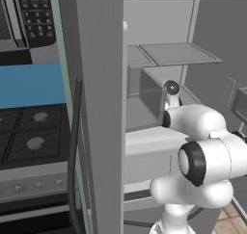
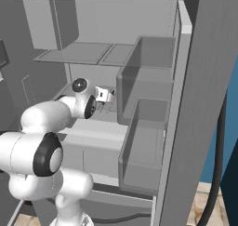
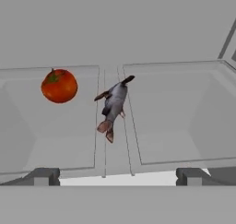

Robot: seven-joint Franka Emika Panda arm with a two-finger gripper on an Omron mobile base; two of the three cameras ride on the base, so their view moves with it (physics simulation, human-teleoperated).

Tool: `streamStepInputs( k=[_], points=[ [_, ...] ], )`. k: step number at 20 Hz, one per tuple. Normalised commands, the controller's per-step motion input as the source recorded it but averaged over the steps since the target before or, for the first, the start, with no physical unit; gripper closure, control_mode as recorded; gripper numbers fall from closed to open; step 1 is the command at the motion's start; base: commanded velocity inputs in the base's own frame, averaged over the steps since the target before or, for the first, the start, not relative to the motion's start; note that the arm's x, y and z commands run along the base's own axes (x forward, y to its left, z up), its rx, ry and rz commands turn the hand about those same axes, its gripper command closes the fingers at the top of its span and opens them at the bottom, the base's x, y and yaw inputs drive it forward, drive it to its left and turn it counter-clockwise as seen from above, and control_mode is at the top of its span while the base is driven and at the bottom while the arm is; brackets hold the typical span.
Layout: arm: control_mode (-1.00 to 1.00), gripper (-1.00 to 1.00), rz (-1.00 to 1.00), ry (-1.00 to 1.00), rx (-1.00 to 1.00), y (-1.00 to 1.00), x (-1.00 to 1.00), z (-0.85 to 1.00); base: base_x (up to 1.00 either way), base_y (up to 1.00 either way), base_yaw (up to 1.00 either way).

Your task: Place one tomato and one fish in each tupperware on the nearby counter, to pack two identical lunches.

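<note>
Hand view: the claw (image 3: 117, 176) stands wide with nothing between its tips, above two pale grey fridge drawers (image 3: 179, 112). A fish (image 3: 113, 107) lies on the divider between them; a red tomato (image 3: 59, 85) sits left of the fish, apart from it. In the right base view, the arm (image 2: 69, 106) reaches into the open fridge (image 2: 93, 29).

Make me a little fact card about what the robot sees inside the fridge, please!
place: inside an open fridge with grey shelves
tomato: one red tomato, left in the hand view
fish: one greyish fish, lying beside the tomato, apart from it
gripper: gripper open, holding nothing, short of the fish
arm: reaching into the fridge
stove: black stove beside the fridge
</note>
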Motion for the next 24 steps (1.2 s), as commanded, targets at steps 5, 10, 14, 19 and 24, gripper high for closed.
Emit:
streamStepInputs(
  k=[5,10,14,19,24],
  points=[
    [-1.0,-1.0,0.0,0.01,0.0,0.0,0.34,-0.11,0.0,0.0,0.0],
    [-1.0,-1.0,0.0,0.02,0.0,0.0,0.32,-0.09,0.0,0.0,0.0],
    [-1.0,-1.0,0.0,0.03,0.0,0.0,0.28,-0.14,0.0,0.0,0.0],
    [-1.0,-1.0,0.0,0.05,0.0,0.0,0.21,-0.23,0.0,0.0,0.0],
    [-1.0,-1.0,0.0,0.01,0.0,0.0,0.28,-0.19,0.0,0.0,0.0]
  ],
)
